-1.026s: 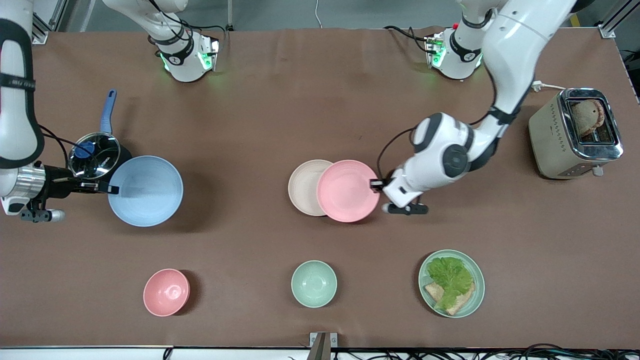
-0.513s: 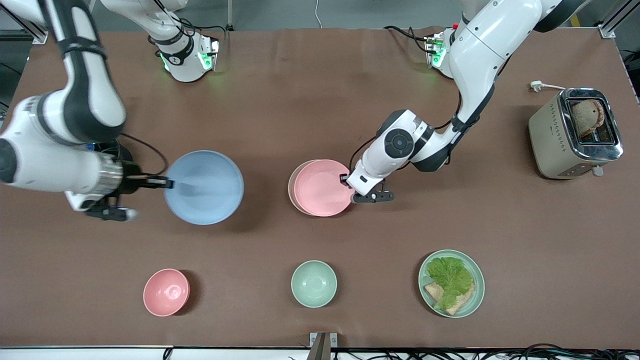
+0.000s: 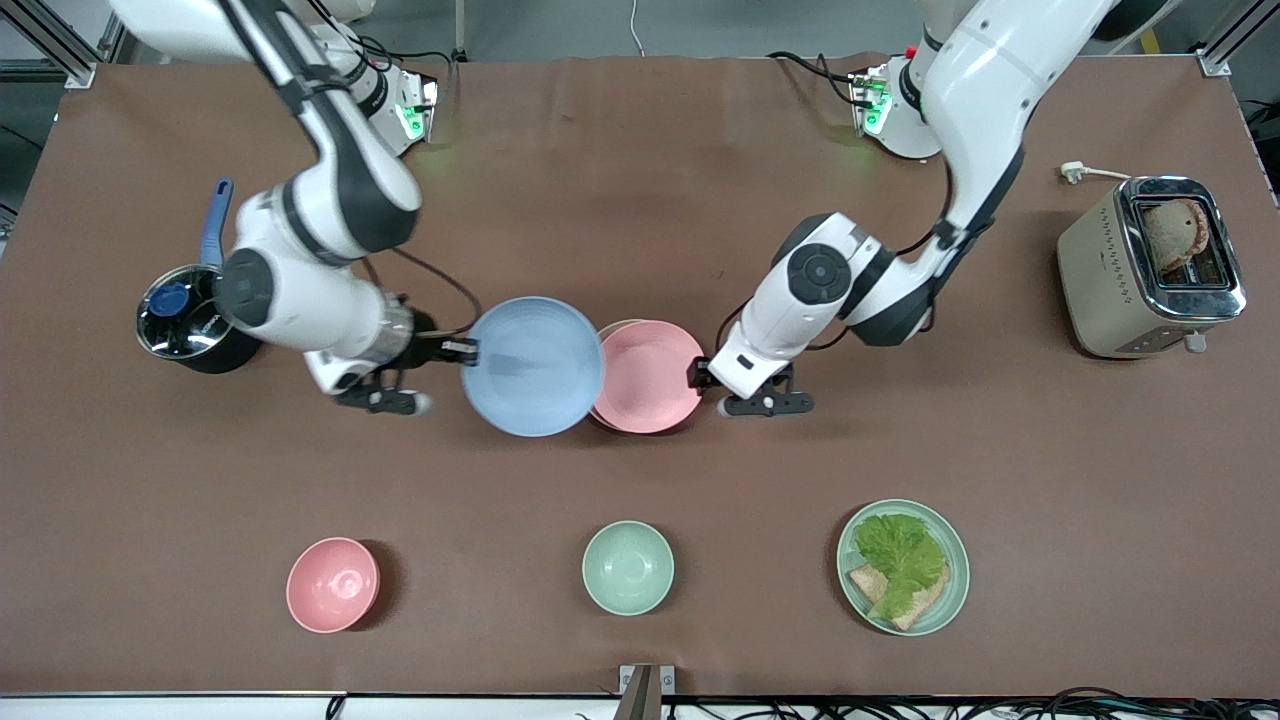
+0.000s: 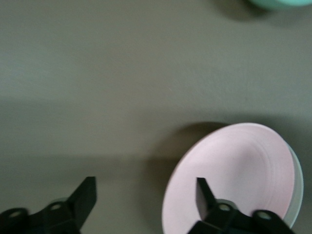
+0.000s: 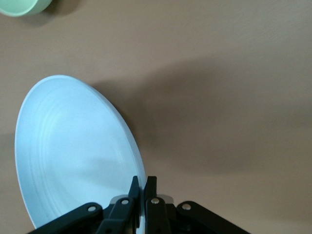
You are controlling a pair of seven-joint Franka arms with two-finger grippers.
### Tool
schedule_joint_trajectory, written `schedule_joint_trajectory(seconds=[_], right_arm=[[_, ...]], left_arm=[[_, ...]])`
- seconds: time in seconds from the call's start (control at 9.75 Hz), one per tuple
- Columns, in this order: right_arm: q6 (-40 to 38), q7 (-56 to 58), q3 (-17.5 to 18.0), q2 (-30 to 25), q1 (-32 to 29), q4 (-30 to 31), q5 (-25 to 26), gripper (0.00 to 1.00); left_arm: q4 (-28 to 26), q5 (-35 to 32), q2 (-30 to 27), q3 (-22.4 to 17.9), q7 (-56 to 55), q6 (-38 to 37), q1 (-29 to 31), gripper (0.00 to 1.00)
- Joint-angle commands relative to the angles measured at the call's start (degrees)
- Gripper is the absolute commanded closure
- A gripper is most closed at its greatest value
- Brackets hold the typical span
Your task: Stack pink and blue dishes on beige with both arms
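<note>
The pale pink plate [image 3: 655, 378] lies on the beige plate [image 3: 619, 326], of which only a thin sliver shows. My left gripper [image 3: 699, 372] is open at the pink plate's rim, on the side toward the left arm's end of the table. In the left wrist view its gripper [image 4: 146, 195] spans bare table and the pink plate [image 4: 239, 170], one finger over the rim. My right gripper [image 3: 466, 348] is shut on the rim of the light blue plate [image 3: 530, 366], held up with its edge overlapping the stack. The right wrist view shows that gripper [image 5: 142, 187] pinching the blue plate [image 5: 73, 156].
A lidded pot [image 3: 188, 318] with a blue handle stands toward the right arm's end and a toaster [image 3: 1150, 265] toward the left arm's end. Nearer the front camera are a pink bowl [image 3: 333, 584], a mint bowl [image 3: 628, 567] and a mint plate with lettuce [image 3: 903, 566].
The right arm carried the blue plate from near the pot to the stack's edge. The left gripper slid the pink plate over the beige one, let go and drew back slightly.
</note>
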State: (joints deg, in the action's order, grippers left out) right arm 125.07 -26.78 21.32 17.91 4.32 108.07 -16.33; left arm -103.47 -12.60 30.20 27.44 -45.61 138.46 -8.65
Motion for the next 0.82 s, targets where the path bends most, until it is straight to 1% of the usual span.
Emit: schedule_joint_trajectory(seconds=[0.0,0.21,0.31,0.41,0.51,0.62,0.72], right_arm=[[8.66,-4.59,4.86,2.45,0.24,2.58,0.77,0.99],[17.27,-5.12,6.7,7.72,2.78,2.67,0.77,0.97],[21.75,-5.64,6.8,10.28,4.71,2.67,0.77,0.96],[25.37,-5.65,6.8,12.48,5.86,2.58,0.77,0.96],[27.23,-5.47,6.8,13.8,6.74,2.67,0.86,0.95],[27.34,-5.38,6.8,14.08,6.84,2.84,1.04,0.95],[27.34,-5.12,6.8,14.17,6.84,3.28,1.39,0.94]], left_arm=[[-2.27,-1.2,-8.02,-5.44,2.61,-6.69,-0.14,0.0],[-2.88,-0.76,-12.86,-10.28,10.51,-8.02,0.03,0.0],[-2.62,-0.85,-15.23,-12.65,14.2,-11.16,0.12,0.0],[-2.62,-0.76,-17.52,-14.76,19.11,-11.71,0.12,0.0],[-2.53,-0.42,-20.15,-17.22,22.64,-11.98,0.21,0.0],[-2.53,0.55,-23.31,-18.2,23.8,-14.77,0.38,0.0],[-2.44,2.73,-26.39,-18.3,23.9,-17.67,1.95,0.0]])
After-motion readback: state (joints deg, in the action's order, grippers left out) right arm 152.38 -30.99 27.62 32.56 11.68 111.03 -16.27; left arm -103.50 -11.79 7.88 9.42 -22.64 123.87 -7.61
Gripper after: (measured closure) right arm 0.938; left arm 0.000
